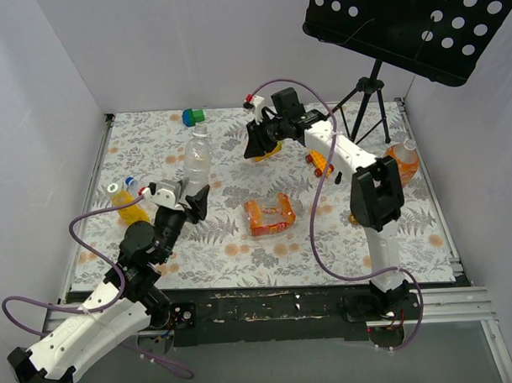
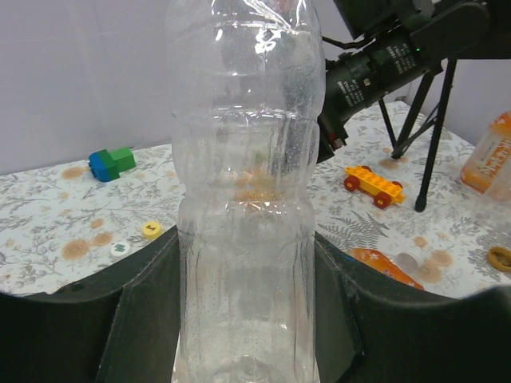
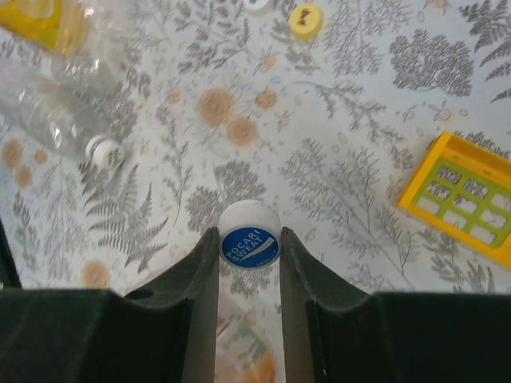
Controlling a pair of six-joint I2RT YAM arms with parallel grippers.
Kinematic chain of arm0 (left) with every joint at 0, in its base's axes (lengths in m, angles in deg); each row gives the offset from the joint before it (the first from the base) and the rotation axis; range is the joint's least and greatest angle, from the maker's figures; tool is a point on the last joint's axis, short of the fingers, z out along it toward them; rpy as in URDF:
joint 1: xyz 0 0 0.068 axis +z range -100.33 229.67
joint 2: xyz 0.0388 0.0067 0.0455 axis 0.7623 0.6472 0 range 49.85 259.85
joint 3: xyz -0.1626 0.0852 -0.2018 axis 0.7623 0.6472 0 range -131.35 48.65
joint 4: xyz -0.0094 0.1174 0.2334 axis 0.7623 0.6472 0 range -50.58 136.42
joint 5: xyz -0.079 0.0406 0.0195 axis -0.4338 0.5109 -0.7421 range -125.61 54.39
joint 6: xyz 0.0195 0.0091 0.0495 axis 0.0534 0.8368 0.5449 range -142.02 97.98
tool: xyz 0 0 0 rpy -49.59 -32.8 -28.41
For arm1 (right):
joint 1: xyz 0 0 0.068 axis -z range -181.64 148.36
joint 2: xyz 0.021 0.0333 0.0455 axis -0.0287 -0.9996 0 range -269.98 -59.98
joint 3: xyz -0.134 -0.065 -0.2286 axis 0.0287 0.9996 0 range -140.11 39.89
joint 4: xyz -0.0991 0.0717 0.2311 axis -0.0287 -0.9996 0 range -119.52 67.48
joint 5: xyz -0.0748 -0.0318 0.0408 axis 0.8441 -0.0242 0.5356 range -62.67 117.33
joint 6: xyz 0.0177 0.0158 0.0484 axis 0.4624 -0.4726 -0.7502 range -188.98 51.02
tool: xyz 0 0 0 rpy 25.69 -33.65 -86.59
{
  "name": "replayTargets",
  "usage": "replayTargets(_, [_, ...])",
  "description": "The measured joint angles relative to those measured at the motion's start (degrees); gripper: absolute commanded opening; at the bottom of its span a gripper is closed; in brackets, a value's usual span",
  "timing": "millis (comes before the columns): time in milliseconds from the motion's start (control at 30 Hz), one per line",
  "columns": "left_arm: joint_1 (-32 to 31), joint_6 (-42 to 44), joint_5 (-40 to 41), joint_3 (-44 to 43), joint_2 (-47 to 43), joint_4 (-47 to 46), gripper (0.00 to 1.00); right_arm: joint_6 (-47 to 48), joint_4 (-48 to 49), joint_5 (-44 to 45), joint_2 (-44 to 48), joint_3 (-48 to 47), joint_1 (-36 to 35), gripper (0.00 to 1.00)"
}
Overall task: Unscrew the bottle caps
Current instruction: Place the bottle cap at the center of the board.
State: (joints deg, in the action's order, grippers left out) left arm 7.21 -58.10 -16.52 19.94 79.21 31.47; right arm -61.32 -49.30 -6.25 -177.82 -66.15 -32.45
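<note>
Starting on the left, a yellow bottle [image 1: 126,209] with a small white cap [image 1: 129,182] on top is just to the left of the left gripper [image 1: 189,198]. The black fingers [image 2: 144,319] of this gripper are pressed on a clear bottle [image 2: 243,199], one finger on each side, down near its bottom end. The clear bottle looks empty. It sticks out past the fingertips, away from the arm, and its cap is off at the far end.

Far beyond these fingers, near the back wall, sits a green and blue block [image 2: 112,162]. Between the block and the fingers, two loose caps lie on the table [image 1: 241,251]: a loose white cap [image 2: 120,247] and a loose yellow cap [image 2: 152,230], near each other.

To the right of the left fingers a squashed orange thing [image 1: 269,216] lies flat. I cannot tell what it is.

Next comes the right gripper [image 3: 249,239]. Its fingers [image 3: 196,279] are squeezed tight on a round blue bottle cap [image 3: 249,247] with white letters, one finger on each side. Under that cap, down between the fingers, a bit of a bottle with orange in it [image 3: 247,363] shows.

To the right of these fingers a yellow tray [image 3: 463,207] lies flat on the table. An orange toy car [image 1: 321,162] sits close beside the right arm. Farther right, by the side wall, is an orange bottle [image 1: 402,161]. A black stand [image 1: 370,87] is at the back.
</note>
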Motion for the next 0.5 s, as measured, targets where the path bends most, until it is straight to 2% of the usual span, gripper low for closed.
replayTargets(67, [0.7, 0.6, 0.4, 0.4, -0.1, -0.3, 0.00, -2.5, -0.1, 1.8, -5.9, -6.6, -0.5, 0.01])
replayTargets(233, [1.5, 1.4, 0.5, 0.9, 0.5, -0.2, 0.00, -5.9, -0.1, 6.0, -15.3, -16.4, -2.3, 0.01])
replayTargets(500, [2.1, 1.8, -0.5, 0.9, 2.5, 0.2, 0.00, -12.2, 1.5, 11.0, -22.7, -19.1, -5.4, 0.06])
